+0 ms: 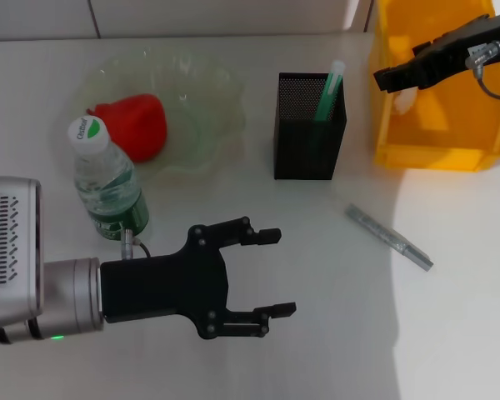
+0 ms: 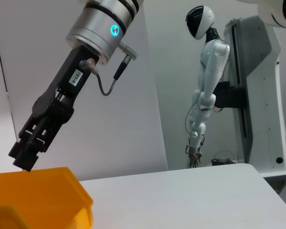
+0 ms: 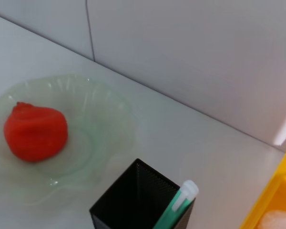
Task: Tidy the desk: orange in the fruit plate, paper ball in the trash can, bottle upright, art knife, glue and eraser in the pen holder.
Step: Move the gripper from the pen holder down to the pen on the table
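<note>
Orange (image 1: 133, 125) lies in fruit plate (image 1: 208, 100), far left of counter (image 1: 258, 250). Bottle (image 1: 107, 179) stands upright just beside plate's near rim. Pen holder (image 1: 308, 125) mid-counter, green-and-white glue stick (image 1: 327, 90) leaning inside. Paper ball (image 1: 406, 100) inside trash can (image 1: 437, 133), far right. Grey art knife (image 1: 389, 237) lies flat on counter, apart from holder. Left claw (image 1: 273, 272) released, hovering near bottle. Right claw (image 1: 383, 79) over trash can; fingers partly open, holding nothing visible.

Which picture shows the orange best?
The right wrist view: the orange sits whole and unblocked in the fruit plate. In the head view the bottle covers its lower left part. The left wrist view doesn't show it.
</note>
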`<state>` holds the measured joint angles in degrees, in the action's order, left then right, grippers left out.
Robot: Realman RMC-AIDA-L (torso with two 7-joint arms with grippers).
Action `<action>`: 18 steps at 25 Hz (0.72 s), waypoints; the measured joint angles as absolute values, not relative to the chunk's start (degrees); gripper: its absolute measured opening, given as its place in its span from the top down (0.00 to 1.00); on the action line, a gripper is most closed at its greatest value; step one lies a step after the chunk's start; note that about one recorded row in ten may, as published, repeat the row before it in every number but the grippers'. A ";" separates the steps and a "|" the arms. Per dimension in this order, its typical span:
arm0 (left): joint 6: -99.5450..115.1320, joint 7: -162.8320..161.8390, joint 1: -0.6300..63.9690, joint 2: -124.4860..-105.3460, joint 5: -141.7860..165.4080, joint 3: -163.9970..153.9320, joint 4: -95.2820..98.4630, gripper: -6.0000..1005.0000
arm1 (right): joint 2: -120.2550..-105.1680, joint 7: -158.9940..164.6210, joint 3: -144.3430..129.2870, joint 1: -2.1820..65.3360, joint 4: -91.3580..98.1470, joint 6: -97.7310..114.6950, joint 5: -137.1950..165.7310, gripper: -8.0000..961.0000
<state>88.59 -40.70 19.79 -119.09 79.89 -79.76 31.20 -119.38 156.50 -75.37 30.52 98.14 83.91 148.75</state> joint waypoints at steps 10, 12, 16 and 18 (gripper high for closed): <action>88.48 -40.60 18.51 -118.80 78.58 -75.96 28.69 0.20 | -119.29 157.92 -74.27 32.03 102.97 90.06 148.55 0.34; 88.48 -40.21 18.58 -118.77 78.56 -75.31 27.98 0.20 | -119.28 157.92 -74.03 32.01 103.24 90.95 148.55 0.34; 88.48 -38.58 18.91 -118.99 78.49 -74.84 26.94 0.20 | -119.26 157.83 -73.98 30.57 104.80 91.85 148.70 0.34; 88.48 -38.37 18.95 -119.07 78.37 -74.81 26.85 0.20 | -119.26 157.86 -73.91 29.90 105.98 92.44 148.75 0.35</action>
